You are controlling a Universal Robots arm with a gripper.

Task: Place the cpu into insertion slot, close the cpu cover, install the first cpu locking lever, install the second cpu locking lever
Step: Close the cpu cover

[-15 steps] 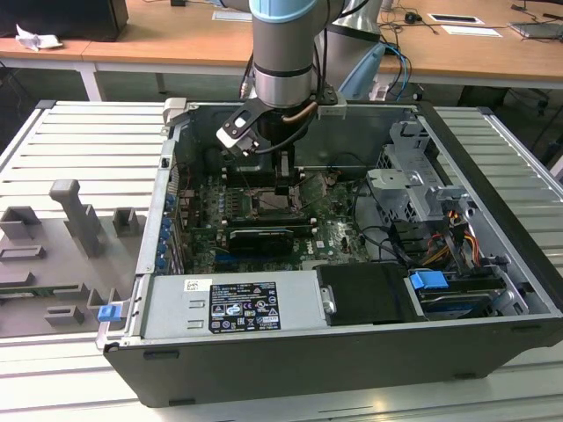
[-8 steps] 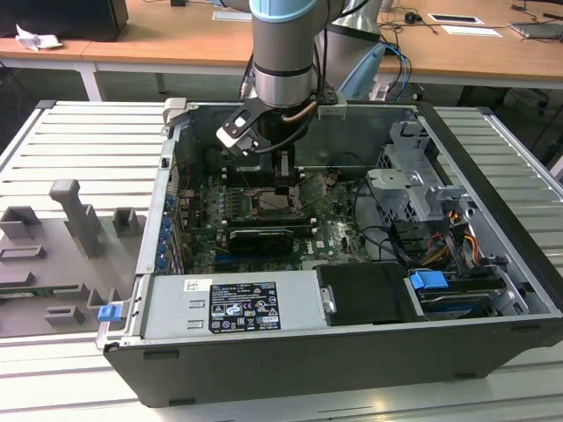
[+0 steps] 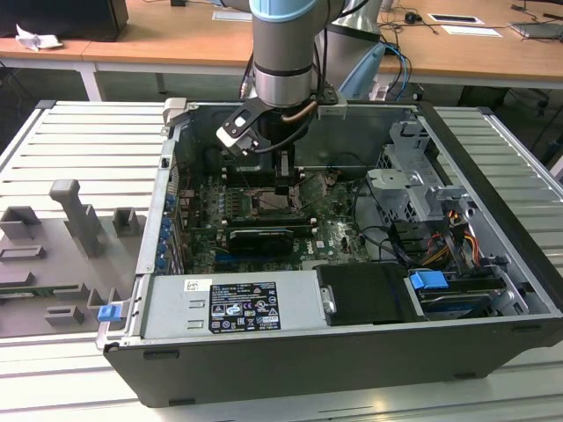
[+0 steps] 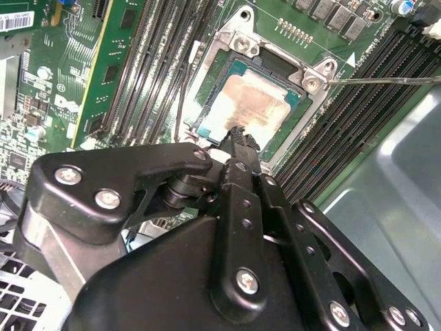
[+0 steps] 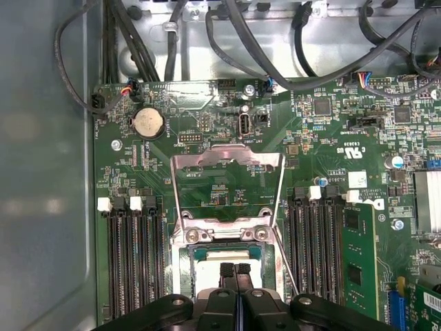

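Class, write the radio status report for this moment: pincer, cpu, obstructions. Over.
Pincer shut, tips at edge of cpu. Cpu lies in insertion slot. Cpu cover open, tipped back. Nothing else over the slot.

The cpu (image 4: pixel 251 93) looks dull metal, the cpu cover (image 5: pixel 227 160) shiny.

The arm (image 3: pixel 283 44) is reaching straight down from above, its wrist standing vertical and carrying the black gripper (image 3: pixel 284 176) at its lower end. In both wrist views the gripper is pointing away from the cameras, its two fingers (image 5: pixel 227 270) lying pressed together.
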